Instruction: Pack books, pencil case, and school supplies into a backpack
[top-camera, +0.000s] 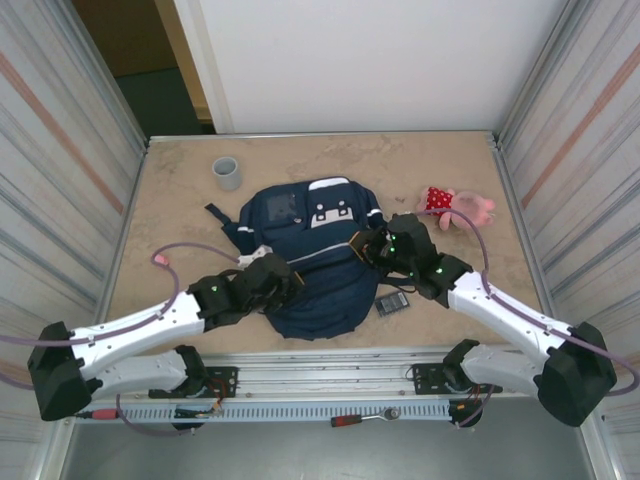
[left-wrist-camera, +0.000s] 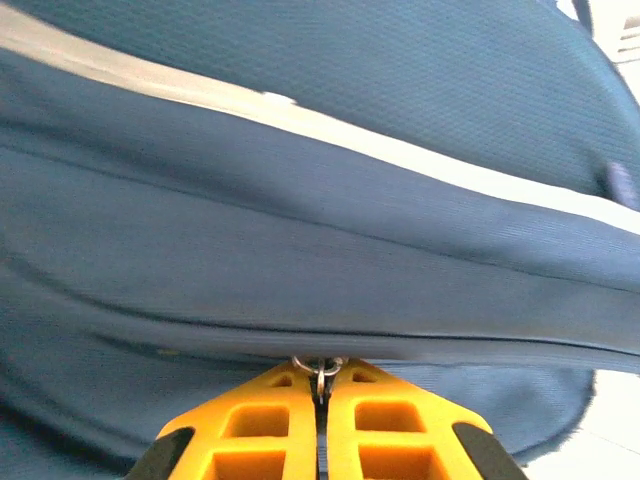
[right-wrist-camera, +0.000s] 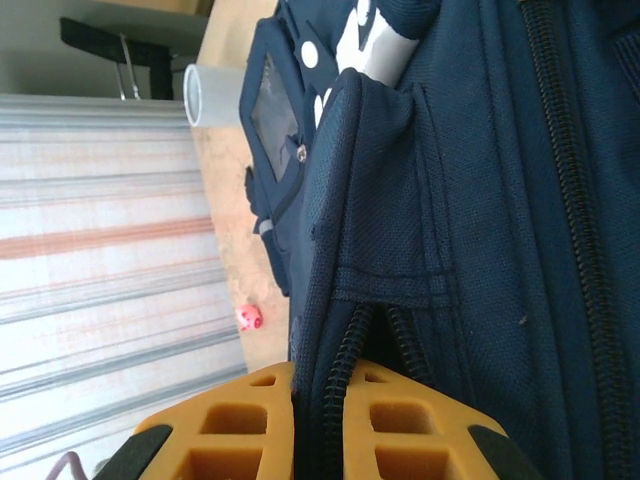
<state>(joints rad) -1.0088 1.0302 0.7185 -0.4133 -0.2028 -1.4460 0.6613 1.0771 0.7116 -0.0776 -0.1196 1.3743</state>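
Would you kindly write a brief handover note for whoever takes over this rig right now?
Left gripper: shut on the zipper pull of the backpack.
Right gripper: shut on backpack fabric beside a zipper.
Things: backpack lies mid-table; dark grey supply piece lies on the table to its right.
Done: both grips are on the bag; its contents cannot be told.
Left: probably work the zipper, then pack the grey piece.

I see the backpack (top-camera: 310, 290) in navy blue, with white patches and a thin pale stripe across it. Its zip ring (left-wrist-camera: 320, 368) is silver. The left gripper (left-wrist-camera: 320, 388) and right gripper (right-wrist-camera: 324, 385) are orange-yellow. My table (top-camera: 180, 200) is mottled tan, the cup (top-camera: 227, 173) grey, the plush toy (top-camera: 458, 206) pink and red, and the school supplies piece (top-camera: 391, 303) dark grey.
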